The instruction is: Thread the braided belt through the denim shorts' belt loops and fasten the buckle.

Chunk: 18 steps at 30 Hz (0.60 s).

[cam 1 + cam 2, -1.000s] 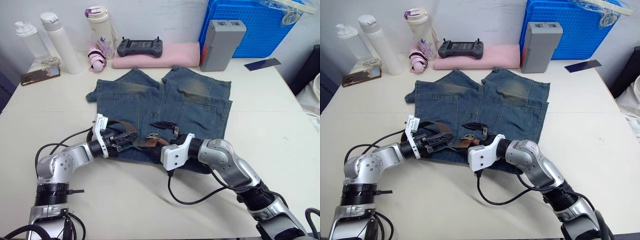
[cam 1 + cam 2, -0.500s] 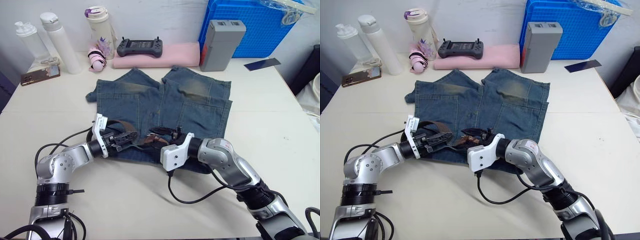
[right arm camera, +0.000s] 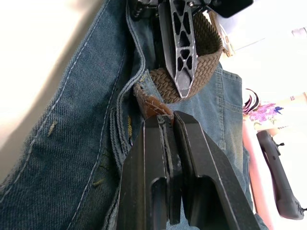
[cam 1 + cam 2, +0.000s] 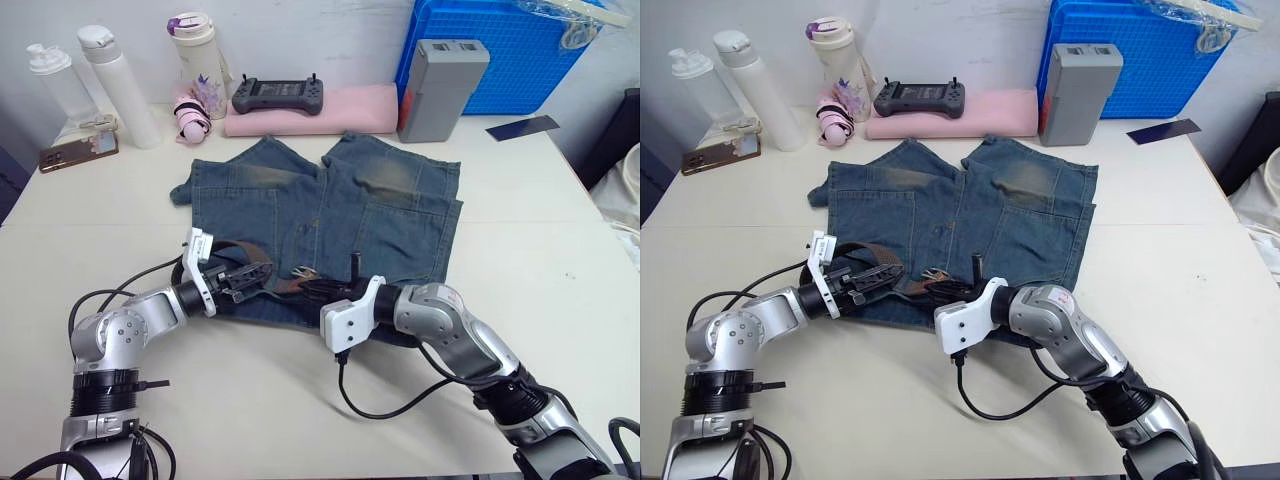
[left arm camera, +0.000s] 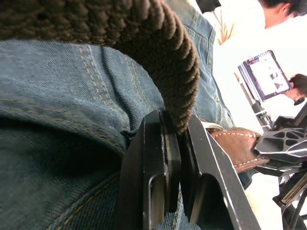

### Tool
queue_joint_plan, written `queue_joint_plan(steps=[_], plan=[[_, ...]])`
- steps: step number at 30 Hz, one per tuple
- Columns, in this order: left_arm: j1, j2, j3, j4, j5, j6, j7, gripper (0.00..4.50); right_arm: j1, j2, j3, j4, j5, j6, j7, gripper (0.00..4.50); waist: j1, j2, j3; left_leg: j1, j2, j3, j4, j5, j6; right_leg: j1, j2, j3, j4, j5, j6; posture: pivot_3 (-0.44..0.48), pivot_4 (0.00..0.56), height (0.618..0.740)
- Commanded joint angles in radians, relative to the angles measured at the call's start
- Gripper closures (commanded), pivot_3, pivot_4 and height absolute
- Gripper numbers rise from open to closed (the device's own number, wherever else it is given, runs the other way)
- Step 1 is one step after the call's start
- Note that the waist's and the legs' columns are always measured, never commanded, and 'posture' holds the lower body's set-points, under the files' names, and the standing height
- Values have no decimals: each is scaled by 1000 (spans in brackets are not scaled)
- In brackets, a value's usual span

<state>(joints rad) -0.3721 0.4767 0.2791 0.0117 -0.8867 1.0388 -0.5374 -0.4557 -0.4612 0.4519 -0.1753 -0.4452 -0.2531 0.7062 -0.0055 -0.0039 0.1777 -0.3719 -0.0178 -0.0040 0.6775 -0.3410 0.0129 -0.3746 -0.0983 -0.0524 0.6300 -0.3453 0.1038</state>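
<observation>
The denim shorts [image 4: 340,215] lie flat mid-table, waistband toward me. The braided belt [image 4: 232,252] arcs over the waistband's left part. My left gripper [image 4: 243,278] is shut on the brown weave, seen close in the left wrist view [image 5: 178,130]. My right gripper [image 4: 312,290] sits just right of it at the waistband, shut on the belt's tan leather end [image 3: 152,106]. The buckle [image 4: 302,271] is a small silver bit between the two grippers. The belt loops are too small to make out.
Along the back stand two white bottles [image 4: 120,85], a tumbler [image 4: 195,45], a pink folded cloth [image 4: 335,110] with a controller [image 4: 278,95], a grey box [image 4: 442,88] and a blue crate [image 4: 510,50]. A phone [image 4: 72,153] lies at the left. Black cables [image 4: 385,400] trail near the front edge.
My right gripper has closed from wide open onto the belt's tan end and dropped lower against the waistband. The left gripper keeps its hold in the same place.
</observation>
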Motion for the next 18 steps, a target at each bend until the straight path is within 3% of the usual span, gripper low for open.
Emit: queue_joint_plan(steps=[1,4,9,12,15,16,18], plan=[[22,0,52,-88,-43,1,14,3415,6,-13,-21,-25,6,-2,-2,4500,-1,0,0,0,0,0,0,0,0,0,0,0,0,0,0,0,150,739],[56,13,96,-153,-42,1,66,2155,15,-23,-32,-34,8,4,-6,4500,0,0,0,0,0,0,0,0,0,0,0,0,0,0,0,0,150,739],[166,21,156,-283,-61,11,121,2155,33,-32,-46,-44,11,10,-16,4500,-1,0,0,0,0,-1,0,0,0,0,0,1,0,0,0,0,150,739],[232,21,156,-352,-43,-21,125,2875,43,-32,-53,-52,9,16,-20,4500,2,0,0,0,0,-1,0,0,0,0,0,1,0,0,0,0,150,739],[278,16,122,-387,7,-60,143,4191,51,-31,-60,-63,21,21,-22,4500,3,0,0,0,0,-2,1,0,0,1,-1,1,-1,0,0,0,150,739],[287,13,106,-391,29,-75,151,4411,54,-31,-64,-69,28,20,-23,4500,3,0,0,0,0,-2,1,0,0,1,-1,1,-1,0,0,0,150,739],[299,13,63,-395,84,-111,160,4411,67,-33,-75,-87,52,15,-21,4500,2,0,0,0,0,-2,1,0,0,1,-1,1,-1,0,0,0,150,739]])
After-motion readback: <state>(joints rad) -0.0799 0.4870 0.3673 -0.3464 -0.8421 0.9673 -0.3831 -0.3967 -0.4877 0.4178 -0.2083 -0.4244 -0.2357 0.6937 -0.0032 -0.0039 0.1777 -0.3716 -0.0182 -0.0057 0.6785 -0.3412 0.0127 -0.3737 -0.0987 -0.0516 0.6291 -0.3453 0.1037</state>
